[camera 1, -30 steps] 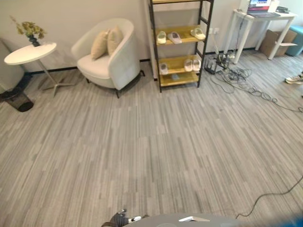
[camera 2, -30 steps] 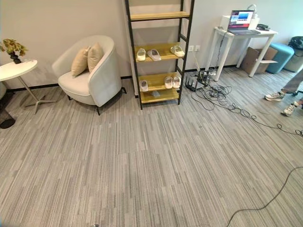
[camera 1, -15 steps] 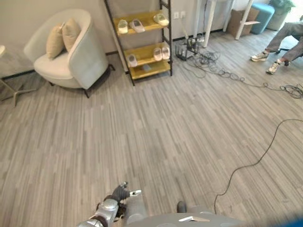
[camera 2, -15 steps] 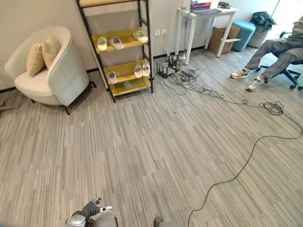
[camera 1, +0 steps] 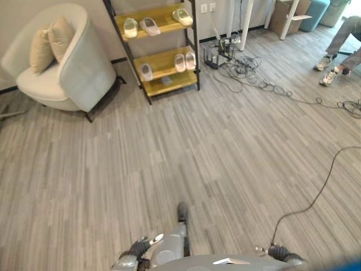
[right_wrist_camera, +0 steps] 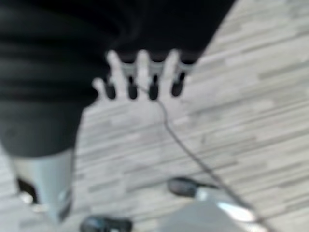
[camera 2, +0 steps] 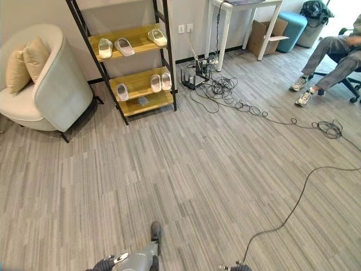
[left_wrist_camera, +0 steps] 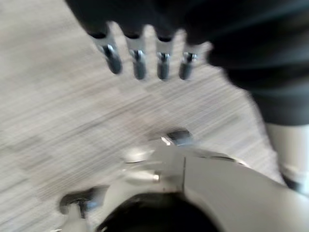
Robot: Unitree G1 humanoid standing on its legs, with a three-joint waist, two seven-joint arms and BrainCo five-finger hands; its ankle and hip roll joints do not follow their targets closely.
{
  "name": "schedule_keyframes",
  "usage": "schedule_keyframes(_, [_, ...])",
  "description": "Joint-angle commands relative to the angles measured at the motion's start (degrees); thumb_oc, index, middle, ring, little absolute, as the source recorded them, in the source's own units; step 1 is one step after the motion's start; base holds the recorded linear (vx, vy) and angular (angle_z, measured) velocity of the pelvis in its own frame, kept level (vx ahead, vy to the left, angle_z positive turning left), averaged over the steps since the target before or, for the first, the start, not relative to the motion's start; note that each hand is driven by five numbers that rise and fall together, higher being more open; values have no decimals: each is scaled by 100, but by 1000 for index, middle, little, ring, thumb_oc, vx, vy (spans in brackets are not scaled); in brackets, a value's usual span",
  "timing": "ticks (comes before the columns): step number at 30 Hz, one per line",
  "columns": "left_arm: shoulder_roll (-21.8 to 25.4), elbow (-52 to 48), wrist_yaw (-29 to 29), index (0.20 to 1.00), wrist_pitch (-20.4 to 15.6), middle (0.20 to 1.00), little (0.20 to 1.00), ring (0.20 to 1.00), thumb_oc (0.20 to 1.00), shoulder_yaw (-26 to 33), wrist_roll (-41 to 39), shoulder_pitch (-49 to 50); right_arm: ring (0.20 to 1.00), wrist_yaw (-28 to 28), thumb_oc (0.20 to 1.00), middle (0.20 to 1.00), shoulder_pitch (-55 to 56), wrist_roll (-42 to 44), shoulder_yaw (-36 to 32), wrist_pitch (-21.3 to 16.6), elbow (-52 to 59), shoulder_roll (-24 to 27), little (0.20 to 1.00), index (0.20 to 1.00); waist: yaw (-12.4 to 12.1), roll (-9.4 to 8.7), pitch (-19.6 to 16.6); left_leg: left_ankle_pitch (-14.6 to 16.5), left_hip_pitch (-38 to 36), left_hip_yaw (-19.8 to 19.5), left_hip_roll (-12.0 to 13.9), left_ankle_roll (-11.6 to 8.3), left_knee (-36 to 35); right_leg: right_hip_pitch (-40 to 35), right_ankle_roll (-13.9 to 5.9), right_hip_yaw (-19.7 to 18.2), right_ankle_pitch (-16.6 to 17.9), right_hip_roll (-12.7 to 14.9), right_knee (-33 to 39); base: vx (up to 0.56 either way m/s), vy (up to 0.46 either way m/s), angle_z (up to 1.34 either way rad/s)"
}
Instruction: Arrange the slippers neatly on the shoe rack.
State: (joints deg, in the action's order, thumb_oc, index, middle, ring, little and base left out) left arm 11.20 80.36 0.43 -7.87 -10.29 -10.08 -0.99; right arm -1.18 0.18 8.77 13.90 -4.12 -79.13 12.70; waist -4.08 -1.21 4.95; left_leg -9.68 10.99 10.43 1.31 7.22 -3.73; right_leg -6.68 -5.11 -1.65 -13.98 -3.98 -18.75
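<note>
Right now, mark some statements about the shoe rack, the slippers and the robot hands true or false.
1. Slippers sit on two shelves of the shoe rack. True.
2. The left robot hand grips a slipper. False: its fingers hang straight above bare floor, holding nothing.
3. The armchair stands beside the rack. True.
4. The right robot hand is closed on a cable. False: its fingers are straight, holding nothing.
5. A slipper lies on the armchair. False: it holds two cushions.

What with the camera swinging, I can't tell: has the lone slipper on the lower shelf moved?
No. The lone slipper lies at the left of the shoe rack's lower shelf, apart from the pair at its right, as before; the camera moved.
</note>
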Motion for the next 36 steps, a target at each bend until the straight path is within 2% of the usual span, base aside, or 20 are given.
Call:
schedule_keyframes(1, [12,-150,6,1000,-57,1000,1000,1000,1000,-129,116,-84,1000,18,1000,1000,-20,0,-197,-9,369,53,1000,1000,-185,-283,-2,209,362,-185,8,-580,519,-422,-782,-289,2456,1240,-134,460,271,12])
schedule_keyframes(2, [90,-314,62,1000,-64,1000,1000,1000,1000,-160,110,-209,1000,-10,1000,1000,-91,79,-281,6,496,89,1000,1000,-115,-148,40,458,-25,-325,-83,-392,503,-52,-759,-63,3110,1304,-1097,530,287,33])
schedule_keyframes(4, [152,-405,71,1000,-64,1000,1000,1000,1000,-186,91,-329,1000,-19,1000,1000,-85,105,-330,-19,558,109,1000,1000,37,-1,136,667,-542,-526,-163,-256,339,456,-562,152,2868,1307,-1821,626,329,88])
schedule_keyframes(6, [164,-435,93,1000,-90,1000,1000,1000,1000,-214,54,-408,1000,-22,1000,1000,-48,98,-309,-43,596,97,1000,1000,204,109,223,893,-1024,-702,-232,-239,207,970,-399,548,2397,1468,-1823,446,184,97])
schedule_keyframes(7, [163,-434,93,1000,-90,1000,1000,1000,1000,-213,54,-410,1000,-22,1000,1000,-49,98,-309,-43,596,98,1000,1000,212,119,219,890,-1016,-711,-222,-242,208,968,-393,562,2407,1459,-1809,416,103,55])
schedule_keyframes(8, [169,-473,98,1000,-103,1000,1000,1000,1000,-260,16,-463,1000,-32,1000,1000,-47,93,-295,-57,616,103,1000,1000,323,179,261,1021,-1278,-876,-222,-255,150,1229,-266,841,2023,1503,-1586,681,-10,61])
schedule_keyframes(9, [167,-560,84,1000,-147,1000,1000,1000,1000,-395,-18,-557,1000,-10,1000,1000,-7,139,-304,-82,626,140,1000,1000,603,171,344,1328,-1743,-1285,-281,-335,135,1666,-198,909,1665,1376,-543,690,-11,44])
schedule_keyframes(10, [166,-561,84,1000,-147,1000,1000,1000,1000,-394,-17,-554,1000,-9,1000,1000,-5,139,-302,-83,627,142,1000,1000,617,181,363,1340,-1775,-1300,-268,-339,128,1623,-196,930,1655,1368,-531,620,-92,52])
schedule_keyframes(14, [89,-497,71,1000,-200,1000,1000,1000,1000,-405,-37,-584,1000,25,1000,1000,142,56,-295,-22,463,176,1000,1000,863,56,380,1802,-2348,-1738,-253,-523,44,1961,-401,750,1994,1377,1241,428,-116,89])
schedule_keyframes(16, [61,-470,59,1000,-203,1000,1000,1000,1000,-369,-62,-565,1000,36,1000,1000,172,-19,-284,-1,429,169,1000,1000,897,86,389,1904,-2479,-1828,-184,-568,46,1955,-452,790,2105,1368,1526,371,-112,73])
schedule_keyframes(17, [15,-322,16,1000,-173,1000,1000,1000,1000,-207,-173,-514,1000,60,1000,1000,214,-117,-307,53,336,155,1000,1000,931,75,363,2010,-2686,-1994,-104,-632,77,2049,-530,836,2330,1359,1873,444,-164,91])
schedule_keyframes(21, [-18,-82,-82,1000,-99,1000,1000,1000,1000,-9,-168,-295,1000,129,1000,1000,311,-145,-340,95,261,207,1000,1000,955,29,216,2042,-2871,-2226,41,-772,226,2001,-457,788,2467,1268,1852,397,-196,77])
schedule_keyframes(24, [-48,-25,-72,1000,-68,1000,1000,1000,1000,-5,-62,-159,1000,117,1000,1000,319,-138,-374,97,223,279,1000,1000,960,98,154,1843,-2819,-2319,219,-900,553,1991,-333,756,2342,1142,1568,286,-200,22])
schedule_keyframes(26, [3,-19,-128,1000,-14,1000,1000,1000,1000,36,-105,-100,1000,140,1000,1000,236,-83,-331,90,232,363,1000,1000,859,152,159,1127,-2362,-2309,297,-1132,1631,1763,-70,758,1971,940,1373,233,-204,19])
schedule_keyframes(27, [3,-19,-129,1000,-14,1000,1000,1000,1000,36,-105,-101,1000,140,1000,1000,234,-82,-331,90,231,363,1000,1000,861,153,158,1137,-2349,-2311,296,-1132,1651,1767,-70,760,1968,940,1369,165,-239,29])
schedule_keyframes(28, [68,-97,-138,1000,4,1000,1000,1000,1000,42,-188,-169,1000,109,1000,1000,42,46,-341,28,299,485,1000,1000,717,-12,348,415,-1470,-2307,122,-1189,3273,1450,138,720,1822,942,1386,168,-301,6])
schedule_keyframes(30, [136,-210,-91,1000,-6,1000,1000,1000,1000,93,-367,-246,1000,83,1000,1000,-102,175,-359,17,404,583,1000,1000,600,-204,487,428,-874,-1802,138,-1043,4016,1153,322,722,1601,967,1405,244,-342,-20])
schedule_keyframes(31, [116,-263,-74,1000,-29,1000,1000,1000,1000,106,-480,-288,1000,51,1000,1000,-139,179,-353,17,408,614,1000,1000,500,-213,524,674,-585,-1493,294,-973,3997,953,346,743,1475,940,1419,287,-189,14])
schedule_keyframes(34, [72,-392,-29,1000,-85,1000,1000,1000,1000,15,-482,-301,1000,-19,1000,1000,-194,161,-298,-22,438,606,1000,1000,303,-241,507,1029,-15,-1019,284,-859,3090,503,317,698,1215,928,1565,388,-25,23])
schedule_keyframes(36, [52,-477,17,1000,-114,1000,1000,1000,1000,-75,-530,-360,1000,-65,1000,1000,-229,142,-236,-53,468,568,1000,1000,201,-188,444,863,167,-912,432,-916,2011,307,258,707,1018,895,1611,488,120,-12])
